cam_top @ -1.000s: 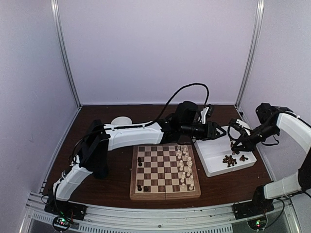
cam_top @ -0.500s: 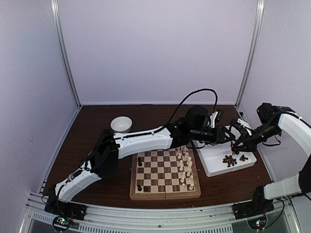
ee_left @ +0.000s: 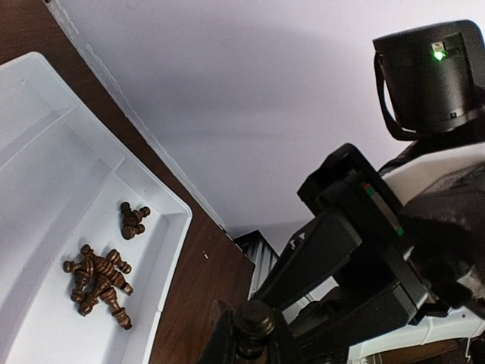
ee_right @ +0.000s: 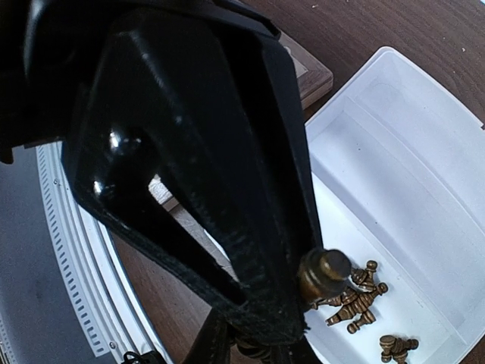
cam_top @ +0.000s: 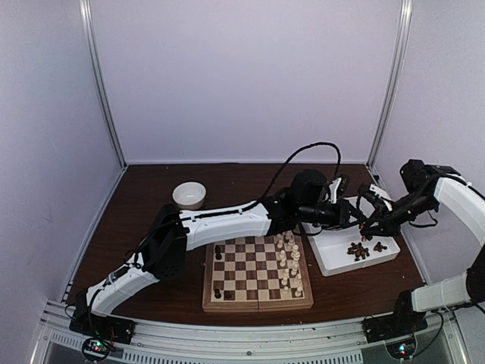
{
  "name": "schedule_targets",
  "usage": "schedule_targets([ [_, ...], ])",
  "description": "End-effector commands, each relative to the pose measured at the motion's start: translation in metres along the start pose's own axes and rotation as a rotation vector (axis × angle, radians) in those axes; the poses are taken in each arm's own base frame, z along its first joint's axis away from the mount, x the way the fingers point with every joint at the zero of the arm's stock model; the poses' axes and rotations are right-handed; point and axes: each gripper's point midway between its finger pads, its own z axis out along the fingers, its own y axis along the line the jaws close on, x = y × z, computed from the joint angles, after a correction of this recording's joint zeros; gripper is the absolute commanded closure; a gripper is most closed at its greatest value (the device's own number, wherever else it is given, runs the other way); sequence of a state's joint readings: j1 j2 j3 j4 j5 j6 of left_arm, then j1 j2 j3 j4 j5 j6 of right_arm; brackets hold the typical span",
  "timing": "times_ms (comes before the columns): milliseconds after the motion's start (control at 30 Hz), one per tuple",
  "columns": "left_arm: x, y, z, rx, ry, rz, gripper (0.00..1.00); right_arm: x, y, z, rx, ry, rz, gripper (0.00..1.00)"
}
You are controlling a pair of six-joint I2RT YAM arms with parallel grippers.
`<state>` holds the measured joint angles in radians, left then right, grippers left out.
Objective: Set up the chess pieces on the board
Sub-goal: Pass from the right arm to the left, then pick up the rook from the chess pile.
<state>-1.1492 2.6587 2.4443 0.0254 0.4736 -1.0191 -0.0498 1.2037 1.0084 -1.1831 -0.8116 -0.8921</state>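
Above the white tray my two grippers meet. A dark brown chess piece sits between my left gripper's fingers, which are shut on it. The same dark piece shows its rounded head in the right wrist view. Its lower end sits in my right gripper, with the left gripper's black finger across its middle. The board lies at the centre. Cream pieces fill its right columns and a few dark pieces stand on its left. Several dark pieces lie heaped in the tray.
A white bowl stands at the back left of the brown table. My left arm stretches across the board's far edge toward the tray. The tray's far compartment holds nothing. Metal frame posts stand at the back corners.
My left arm has reached further right, up to the right gripper over the tray, and its jaws have closed on the dark piece. The right arm has hardly moved.
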Motion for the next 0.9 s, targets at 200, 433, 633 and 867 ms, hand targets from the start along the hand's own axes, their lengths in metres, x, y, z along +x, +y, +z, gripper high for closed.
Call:
schedule_targets([
  [200, -0.025, -0.001, -0.013, 0.042, -0.13, 0.052, 1.0, 0.029, -0.046, 0.006, 0.071, 0.055, 0.149, 0.75],
  [433, -0.028, 0.008, -0.017, 0.03, -0.148, 0.03, 1.0, 0.034, -0.048, 0.009, 0.031, 0.036, 0.167, 0.75],
  [633, -0.034, 0.002, -0.021, 0.025, -0.15, 0.065, 1.0, 0.03, -0.039, 0.008, -0.002, 0.006, 0.151, 0.71],
  [867, -0.046, -0.01, -0.032, 0.014, -0.18, 0.109, 1.0, 0.004, -0.016, 0.001, -0.084, -0.099, 0.15, 0.52],
])
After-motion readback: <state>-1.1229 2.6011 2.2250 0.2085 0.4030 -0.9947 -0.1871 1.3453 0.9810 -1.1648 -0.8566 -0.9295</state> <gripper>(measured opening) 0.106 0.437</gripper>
